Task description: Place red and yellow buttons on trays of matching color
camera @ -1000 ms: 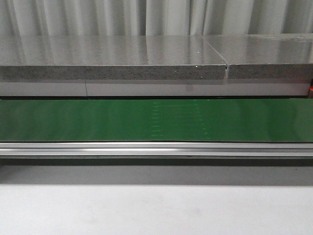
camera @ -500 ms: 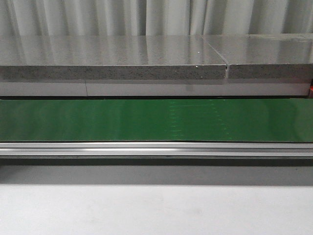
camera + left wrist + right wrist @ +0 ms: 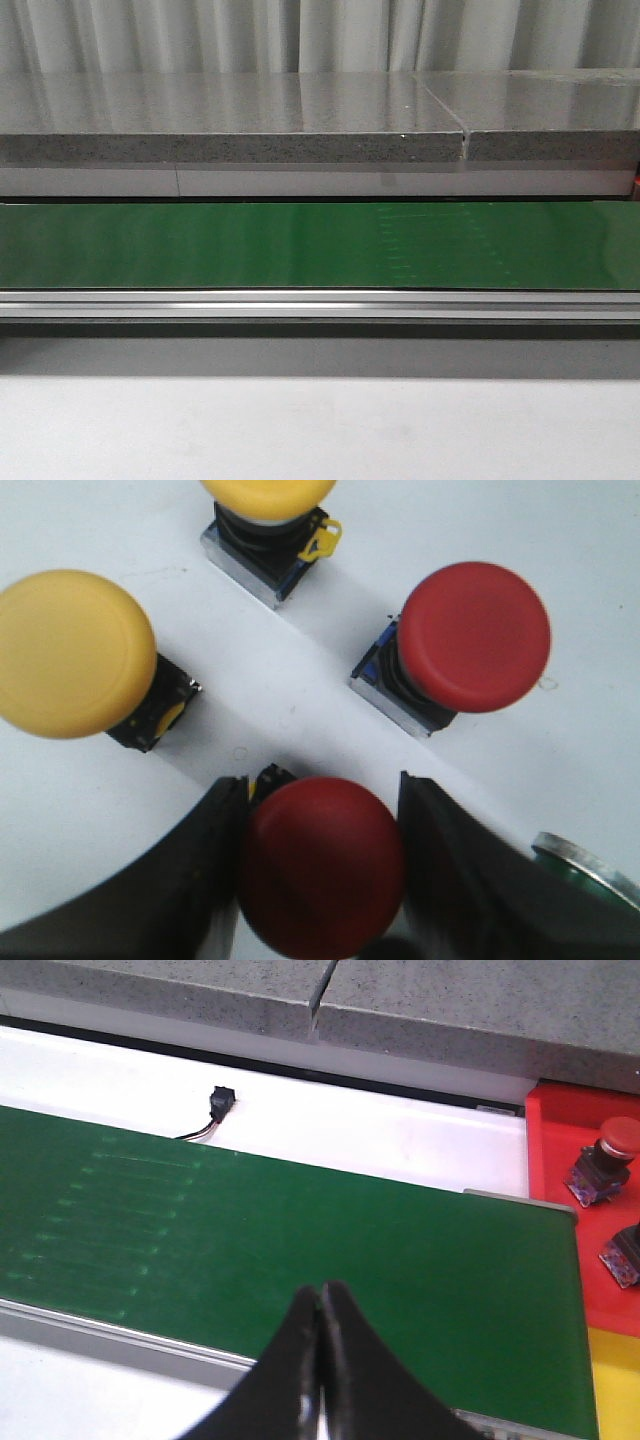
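Left pincer [image 3: 322, 865] straddles a red button [image 3: 322, 865], fingers close on both sides; another red button [image 3: 470, 640] and two yellow ones [image 3: 75, 655] stand nearby. Right pincer [image 3: 320, 1360], fingers pressed together and empty, hovers over the green belt [image 3: 300, 1250], beside a red tray [image 3: 580, 1160]. Front view shows only the belt.

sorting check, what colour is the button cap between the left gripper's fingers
Red. The button sits between the left gripper fingers, clearest in the left wrist view.

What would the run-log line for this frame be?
left tool: straddling red button | right tool: shut, empty, over green belt | red tray: red button already in
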### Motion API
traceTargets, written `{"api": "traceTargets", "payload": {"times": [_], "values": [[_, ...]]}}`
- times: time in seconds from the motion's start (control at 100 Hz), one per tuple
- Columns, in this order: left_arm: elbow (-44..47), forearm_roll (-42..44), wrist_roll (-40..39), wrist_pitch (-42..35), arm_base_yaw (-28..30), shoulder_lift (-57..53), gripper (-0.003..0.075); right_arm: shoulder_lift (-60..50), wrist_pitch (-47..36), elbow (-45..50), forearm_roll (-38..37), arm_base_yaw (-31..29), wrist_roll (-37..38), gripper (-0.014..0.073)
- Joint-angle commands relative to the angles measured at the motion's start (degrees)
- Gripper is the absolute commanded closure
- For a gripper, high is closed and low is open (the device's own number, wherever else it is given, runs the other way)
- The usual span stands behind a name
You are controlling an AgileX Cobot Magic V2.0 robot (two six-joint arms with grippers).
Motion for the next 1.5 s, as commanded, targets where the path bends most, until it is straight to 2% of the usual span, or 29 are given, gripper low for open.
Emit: {"api": "traceTargets", "payload": {"times": [0.0,0.22,0.5,0.87,1.35,1.44,1.49], "values": [[-1.71,0.19,-0.35,-1.93,0.05,-6.22,0.0624,-0.20,-3.06,-1.50,0.83,0.02,-0.62,0.0662],[-1.71,0.03,2.00,4.18,-1.08,-15.33,0.0624,-0.20,-3.06,-1.50,0.83,0.02,-0.62,0.0662],[0.41,0.03,4.16,8.07,-8.17,-22.73,0.0624,-0.20,-3.06,-1.50,0.83,0.02,-0.62,0.0662],[8.58,-4.02,4.39,3.75,-14.89,-25.60,0.0624,-0.20,-3.06,-1.50,0.83,0.02,-0.62,0.0662],[12.55,-4.68,4.60,0.57,-14.90,-22.71,0.0623,-0.20,-3.06,-1.50,0.83,0.02,-0.62,0.0662],[12.55,-4.79,5.72,0.70,-14.90,-22.28,0.0575,-0.20,-3.11,-1.50,0.83,0.02,-0.62,0.0662],[12.55,-5.32,6.58,0.83,-14.90,-22.28,0.0493,-0.20,-3.11,-1.50,0.83,0.02,-0.62,0.0662]]}}
